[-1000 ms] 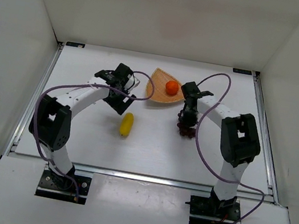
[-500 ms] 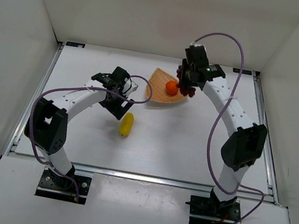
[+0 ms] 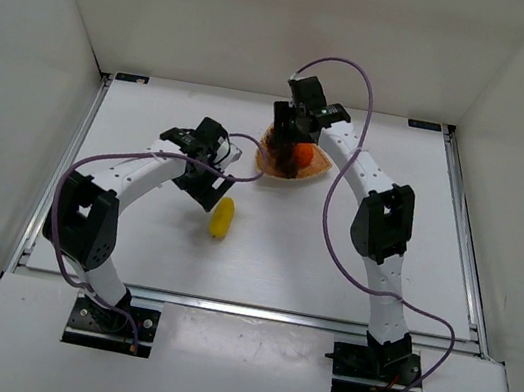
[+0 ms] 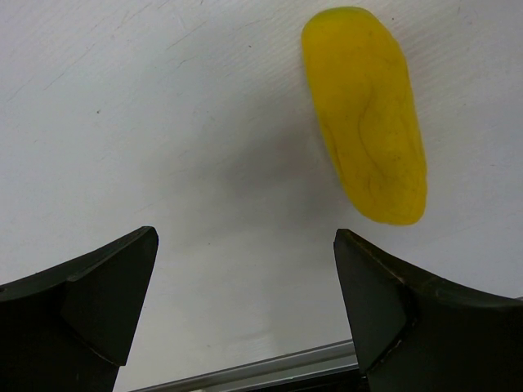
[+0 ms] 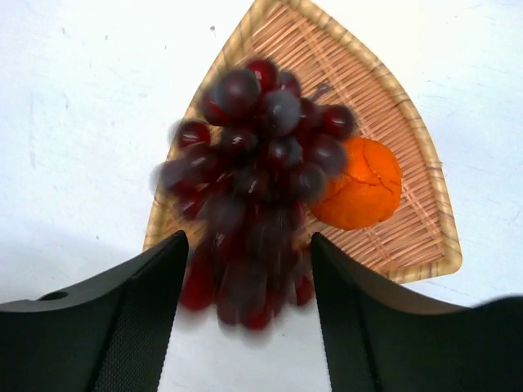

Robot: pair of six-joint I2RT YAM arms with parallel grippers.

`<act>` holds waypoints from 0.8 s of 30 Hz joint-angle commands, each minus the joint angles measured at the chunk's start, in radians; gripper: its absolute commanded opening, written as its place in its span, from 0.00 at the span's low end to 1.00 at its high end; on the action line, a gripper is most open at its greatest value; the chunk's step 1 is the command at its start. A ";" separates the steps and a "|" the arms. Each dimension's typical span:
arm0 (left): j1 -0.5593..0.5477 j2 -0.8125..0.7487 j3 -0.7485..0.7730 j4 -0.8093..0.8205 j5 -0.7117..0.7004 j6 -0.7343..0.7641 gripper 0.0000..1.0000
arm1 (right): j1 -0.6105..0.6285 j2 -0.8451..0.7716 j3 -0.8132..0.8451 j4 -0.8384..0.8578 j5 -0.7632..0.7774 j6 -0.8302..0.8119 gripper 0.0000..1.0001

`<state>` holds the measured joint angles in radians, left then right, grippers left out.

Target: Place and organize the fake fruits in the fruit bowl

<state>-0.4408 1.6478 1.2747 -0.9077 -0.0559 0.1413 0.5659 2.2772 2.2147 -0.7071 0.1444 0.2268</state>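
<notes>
The yellow fruit lies just ahead-right of the wide-spread left fingers point(image 4: 122, 278), lengthwise away; the right fingers point(image 5: 155, 294) straddle blurred grapes point(image 5: 261, 147) over the bowl point(image 5: 359, 82), grip unclear.

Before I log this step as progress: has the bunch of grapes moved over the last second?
Yes. The grapes went from the table near-right of the fruit bowl to above it, beside the orange.
</notes>
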 commanded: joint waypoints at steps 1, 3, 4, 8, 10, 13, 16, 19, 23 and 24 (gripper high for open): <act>-0.035 -0.014 0.017 -0.002 0.008 0.015 1.00 | -0.003 -0.041 -0.004 0.032 -0.065 -0.014 0.77; -0.056 0.007 0.017 -0.002 0.008 0.015 1.00 | 0.006 -0.050 -0.019 0.032 -0.074 -0.014 0.85; -0.068 0.007 0.017 -0.002 0.033 0.015 1.00 | 0.006 -0.062 -0.029 0.032 -0.074 -0.014 0.90; -0.068 0.058 0.037 -0.026 0.109 0.015 1.00 | 0.006 -0.108 -0.038 0.021 -0.029 0.005 0.93; -0.068 0.090 0.047 -0.036 0.151 0.006 1.00 | 0.006 -0.154 -0.056 0.009 -0.017 0.014 0.93; -0.068 0.142 0.058 -0.036 0.198 0.006 1.00 | 0.006 -0.232 -0.101 0.009 0.004 0.034 0.94; -0.078 0.210 0.100 -0.036 0.235 -0.003 1.00 | 0.006 -0.307 -0.180 0.009 0.037 0.043 0.94; -0.078 0.257 0.150 -0.036 0.274 -0.014 1.00 | -0.003 -0.375 -0.272 0.009 0.083 0.054 0.94; -0.087 0.343 0.195 -0.036 0.292 -0.014 0.96 | -0.034 -0.449 -0.384 0.009 0.115 0.078 0.94; -0.087 0.352 0.209 -0.046 0.292 -0.014 0.85 | -0.034 -0.473 -0.406 0.009 0.115 0.091 0.94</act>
<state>-0.5213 1.9911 1.4410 -0.9440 0.1837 0.1280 0.5537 1.8404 1.8671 -0.6964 0.2123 0.2855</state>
